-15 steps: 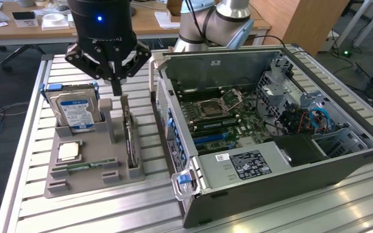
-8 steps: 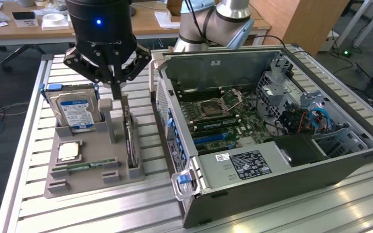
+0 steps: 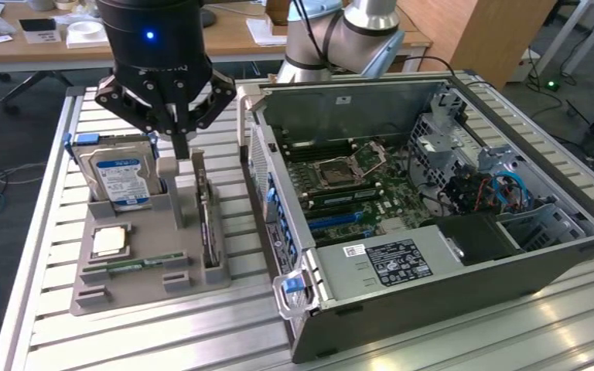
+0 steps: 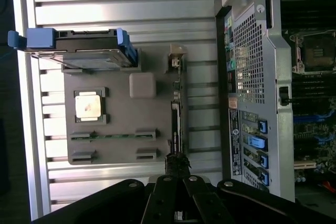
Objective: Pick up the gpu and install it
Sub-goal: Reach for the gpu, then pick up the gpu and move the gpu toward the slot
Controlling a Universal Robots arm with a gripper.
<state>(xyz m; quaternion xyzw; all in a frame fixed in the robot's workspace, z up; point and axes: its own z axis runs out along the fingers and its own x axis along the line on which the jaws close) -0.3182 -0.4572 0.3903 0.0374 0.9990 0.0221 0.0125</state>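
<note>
Gripper (image 3: 180, 151) (image 4: 177, 167) fingers pressed together, nothing pinched as far as I can see. It hangs over the grey parts holder (image 3: 137, 284) (image 4: 121, 124), tips high above the gpu. In the wrist view the tips line up with one end of the card; they don't touch it. The gpu (image 3: 206, 212) (image 4: 176, 121) is seated on edge in its slot along the holder edge facing the PC case (image 3: 544, 263) (image 4: 252, 51), with the silver bracket at the end away from the gripper in the wrist view. The hard drive (image 3: 120, 179) (image 4: 79, 51), in a blue caddy, stands upright at the holder corner away from the case, on the exterior view's far side. The CPU (image 3: 110, 241) (image 4: 88, 106) lies flat in its pocket by the edge away from the case. The RAM stick (image 3: 137, 263) (image 4: 113, 135) lies in clips just beside the CPU, toward the holder's near edge in the exterior view. The holder sits on the slatted aluminium table (image 3: 121, 340) (image 4: 126, 3), with the case just beside it, side panel off. The motherboard (image 3: 349, 178) (image 4: 315, 103) is exposed and the CPU socket (image 3: 336, 171) (image 4: 315, 51) is visible.
</note>
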